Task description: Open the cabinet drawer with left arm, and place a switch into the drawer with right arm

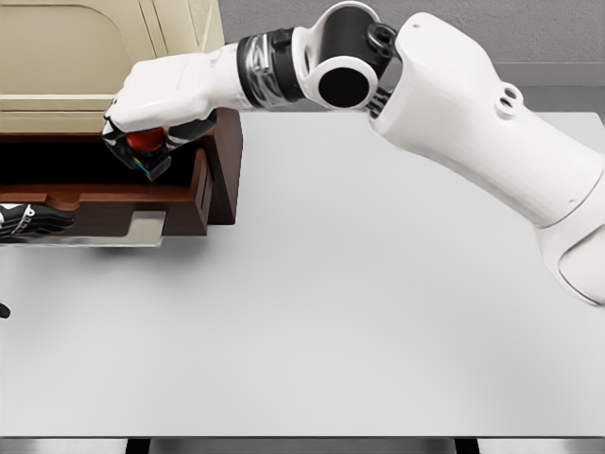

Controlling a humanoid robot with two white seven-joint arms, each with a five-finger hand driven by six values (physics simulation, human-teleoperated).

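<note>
The cabinet [104, 57] stands at the back left, cream on top with a dark brown base. Its brown drawer [142, 194] is pulled out, the inside dark. My right hand [142, 142] reaches across from the right and hovers over the drawer's open right end. Its fingers are curled around the switch [145, 142], a small dark object with a red part showing. My left hand [28, 222] lies at the left edge against the drawer front, dark fingers extended along the handle area; whether they grip it is unclear.
The white table [331, 312] stretches out in front of the cabinet, its near edge at the bottom of the picture. My right forearm [473, 123] crosses high over the table's back right. A grey wall runs behind.
</note>
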